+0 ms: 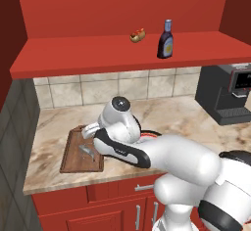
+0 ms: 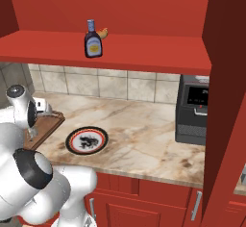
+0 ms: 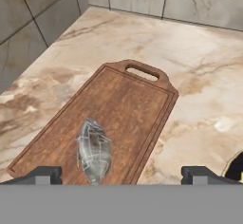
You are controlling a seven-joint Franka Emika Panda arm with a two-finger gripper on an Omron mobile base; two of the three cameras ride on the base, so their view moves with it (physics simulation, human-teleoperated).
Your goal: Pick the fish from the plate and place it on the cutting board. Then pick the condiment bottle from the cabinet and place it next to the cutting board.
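Red cabinet is spanning the wall, its shelf carrying the condiment bottle near the front edge. Below, the marble tabletop is lying open between plate and coffee machine. The cutting board is sitting near the left wall, the fish lying inside its raised edge. The end effector is hovering spread wide, holding nothing.

fish: silvery grey, faint pale streaks
cutting board: dark brown wood grain, darker raised rim
plate: white, black rim, thin orange ring, black centre motif
condiment bottle: dark purple-brown, yellowish label, light blue cap
cabinet: red shelf and walls
hot dog: yellow and red
countertop: beige marble, brown veining
backsplash tiles: grey-beige
coffee machine: dark grey
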